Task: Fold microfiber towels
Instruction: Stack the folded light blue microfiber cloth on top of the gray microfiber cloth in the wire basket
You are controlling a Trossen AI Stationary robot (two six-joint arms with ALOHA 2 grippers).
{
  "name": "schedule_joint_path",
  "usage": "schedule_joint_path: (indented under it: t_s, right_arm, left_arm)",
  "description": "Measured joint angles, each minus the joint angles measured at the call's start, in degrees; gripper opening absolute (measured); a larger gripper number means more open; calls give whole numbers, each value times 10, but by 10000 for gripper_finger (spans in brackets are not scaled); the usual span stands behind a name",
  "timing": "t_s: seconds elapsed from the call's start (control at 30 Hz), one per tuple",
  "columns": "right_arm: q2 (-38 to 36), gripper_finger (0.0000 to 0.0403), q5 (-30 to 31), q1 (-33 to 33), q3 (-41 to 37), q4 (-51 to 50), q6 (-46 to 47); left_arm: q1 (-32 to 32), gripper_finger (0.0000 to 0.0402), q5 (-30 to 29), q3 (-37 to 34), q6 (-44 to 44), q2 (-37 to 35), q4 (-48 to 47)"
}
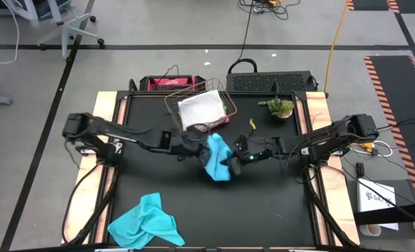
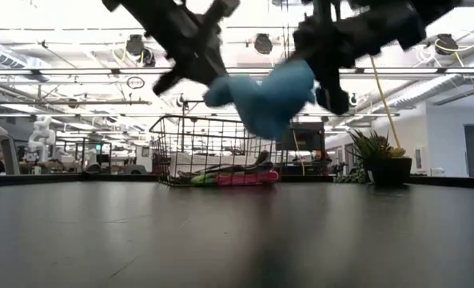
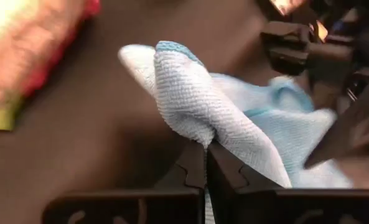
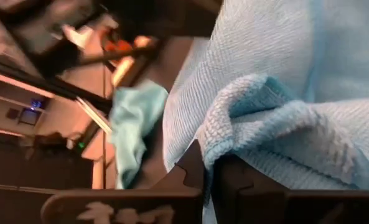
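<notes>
Turquoise towel (image 1: pixel 217 159) held aloft mid-table
Left gripper (image 1: pixel 197 145) and right gripper (image 1: pixel 234 162) both clamped on it — bunched, hanging downward.

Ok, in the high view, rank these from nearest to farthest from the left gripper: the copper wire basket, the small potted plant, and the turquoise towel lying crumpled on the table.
1. Copper wire basket, just behind the left gripper.
2. Small potted plant, back right.
3. Crumpled turquoise towel, front left.
</notes>
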Motion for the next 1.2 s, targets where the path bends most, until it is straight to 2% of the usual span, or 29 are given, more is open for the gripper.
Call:
schedule_joint_path:
  t_s: [0.13, 0.33, 0.53, 0.67, 0.93, 1.2]
  right_arm:
    - [-30, 0, 1, -33, 51, -33, -57]
    - [-44, 0, -33, -118, 168, -184, -172]
    - [-27, 0, -62, -219, 265, -271, -275]
    - [3, 0, -116, -279, 287, -259, -292]
    - [105, 0, -219, -359, 291, -159, -286]
    - [175, 0, -269, -409, 291, -79, -257]
  left_arm:
    - [3, 1, -48, 1, 20, -62, -38]
    - [25, 1, -106, 0, 55, -112, -60]
    - [83, 0, -107, 0, 87, -123, -73]
    - [123, 0, -98, 0, 109, -123, -62]
    - [208, 1, -66, 0, 131, -120, -85]
    - [253, 2, -44, 0, 126, -119, -118]
